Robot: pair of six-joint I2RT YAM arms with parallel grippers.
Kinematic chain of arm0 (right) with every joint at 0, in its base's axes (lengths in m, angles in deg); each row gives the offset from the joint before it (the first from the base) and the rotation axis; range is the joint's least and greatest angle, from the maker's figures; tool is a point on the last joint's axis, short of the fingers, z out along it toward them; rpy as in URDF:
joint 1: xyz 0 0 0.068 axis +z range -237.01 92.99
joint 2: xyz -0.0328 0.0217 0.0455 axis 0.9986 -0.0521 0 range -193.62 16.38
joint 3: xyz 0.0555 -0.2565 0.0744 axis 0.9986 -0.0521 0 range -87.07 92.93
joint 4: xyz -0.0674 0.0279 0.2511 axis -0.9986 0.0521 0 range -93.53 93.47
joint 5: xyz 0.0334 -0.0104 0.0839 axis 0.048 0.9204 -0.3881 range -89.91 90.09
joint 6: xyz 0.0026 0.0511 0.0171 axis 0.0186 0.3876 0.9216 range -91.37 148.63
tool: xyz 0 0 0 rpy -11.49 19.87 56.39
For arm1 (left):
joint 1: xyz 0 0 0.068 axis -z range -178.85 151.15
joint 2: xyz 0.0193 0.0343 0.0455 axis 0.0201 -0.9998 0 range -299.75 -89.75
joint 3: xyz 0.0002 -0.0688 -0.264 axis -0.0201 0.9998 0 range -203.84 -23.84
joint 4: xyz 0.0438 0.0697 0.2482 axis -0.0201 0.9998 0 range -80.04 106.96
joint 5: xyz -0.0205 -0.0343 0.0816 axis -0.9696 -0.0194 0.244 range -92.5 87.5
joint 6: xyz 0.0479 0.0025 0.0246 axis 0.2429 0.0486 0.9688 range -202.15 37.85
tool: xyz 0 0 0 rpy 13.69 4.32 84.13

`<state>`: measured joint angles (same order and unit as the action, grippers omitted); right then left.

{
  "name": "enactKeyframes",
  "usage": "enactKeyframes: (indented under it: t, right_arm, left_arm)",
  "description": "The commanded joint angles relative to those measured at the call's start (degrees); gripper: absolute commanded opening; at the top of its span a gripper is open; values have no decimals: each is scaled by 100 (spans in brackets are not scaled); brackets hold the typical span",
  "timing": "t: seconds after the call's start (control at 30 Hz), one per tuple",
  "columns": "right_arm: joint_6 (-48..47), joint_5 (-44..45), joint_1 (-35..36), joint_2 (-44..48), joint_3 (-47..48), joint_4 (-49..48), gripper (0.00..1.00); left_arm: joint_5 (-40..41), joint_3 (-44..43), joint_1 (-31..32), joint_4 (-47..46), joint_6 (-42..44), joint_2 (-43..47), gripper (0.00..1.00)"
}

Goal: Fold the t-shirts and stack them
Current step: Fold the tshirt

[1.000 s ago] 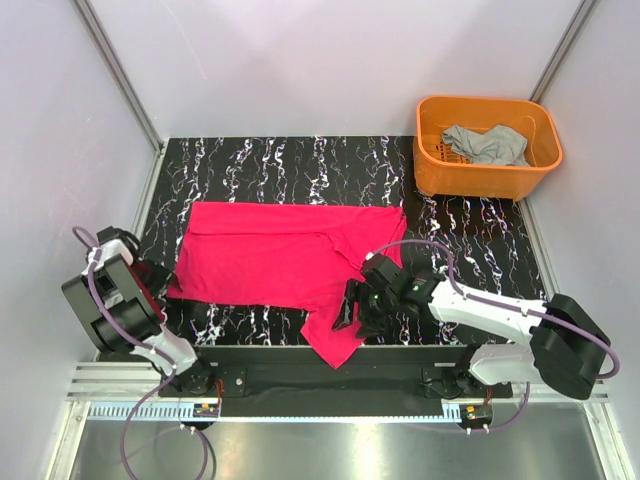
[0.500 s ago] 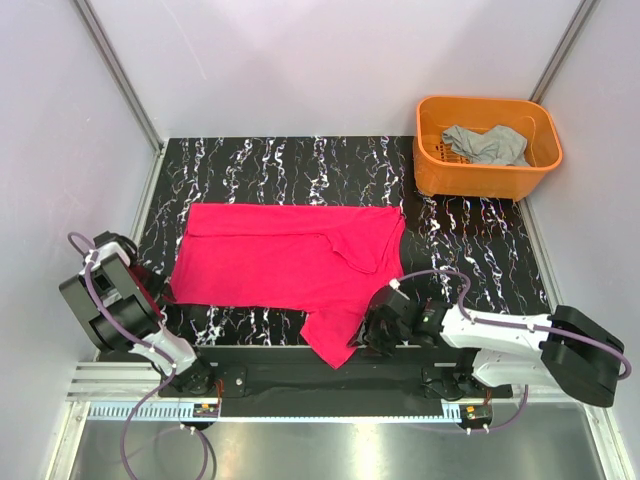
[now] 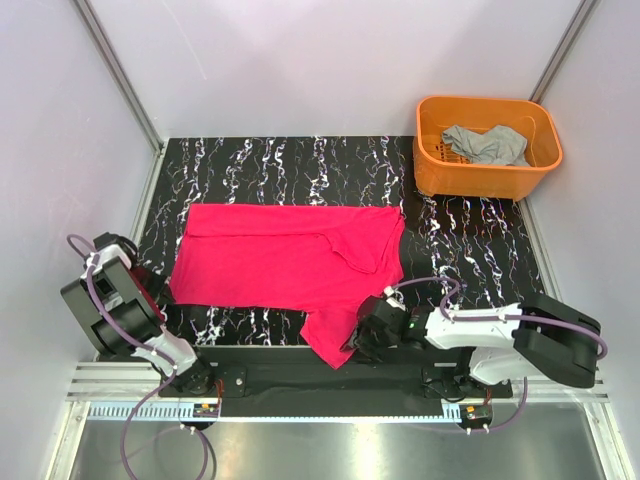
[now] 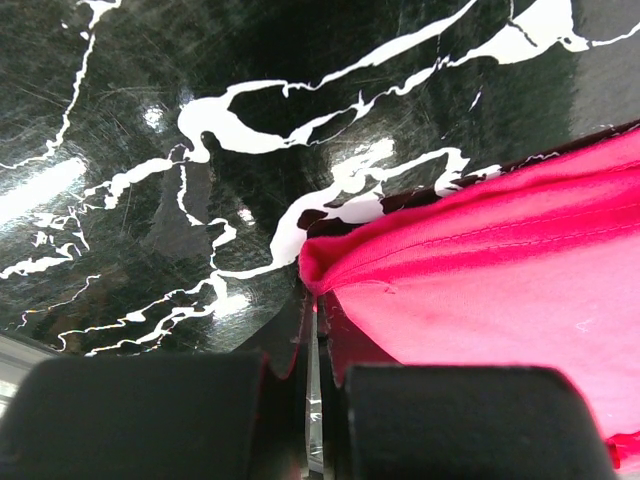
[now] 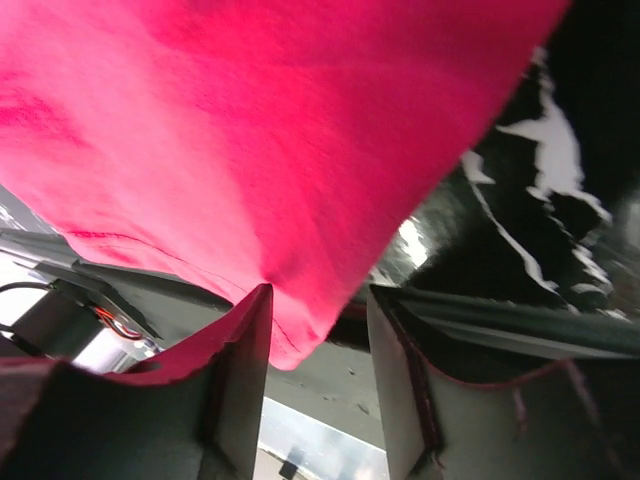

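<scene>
Table: holds all items below.
Spread t-shirt: flat, left of centre, one flap overhanging the near edge.
Basket: far right corner, close to the spread t-shirt.
Second t-shirt: bunched inside the basket.
Left gripper: at the spread t-shirt's near left corner.
Right gripper: astride the flap.

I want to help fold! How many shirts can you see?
2. A red shirt lies spread on the black table; a grey shirt sits crumpled in the orange basket. More could be hidden under the grey one.
</scene>
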<state>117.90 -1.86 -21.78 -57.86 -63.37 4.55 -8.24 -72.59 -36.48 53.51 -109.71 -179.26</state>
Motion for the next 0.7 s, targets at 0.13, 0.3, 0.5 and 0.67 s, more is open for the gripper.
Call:
enactKeyframes:
  t: [0.13, 0.3, 0.5, 0.67]
  right_arm:
    - [-33, -6, 69, -373, 258, -667, 22]
    - [-410, 160, 69, 803, 143, 244, 0]
    - [-456, 204, 69, 2641, -400, 1442, 0]
    - [-778, 352, 34, 3099, -165, 1767, 0]
  left_arm:
    - [20, 59, -17, -180, -75, 180, 0]
    - [266, 111, -17, 74, -294, 461, 0]
    - [345, 243, -25, 259, -637, 856, 0]
    - [372, 331, -26, 312, -831, 1129, 0]
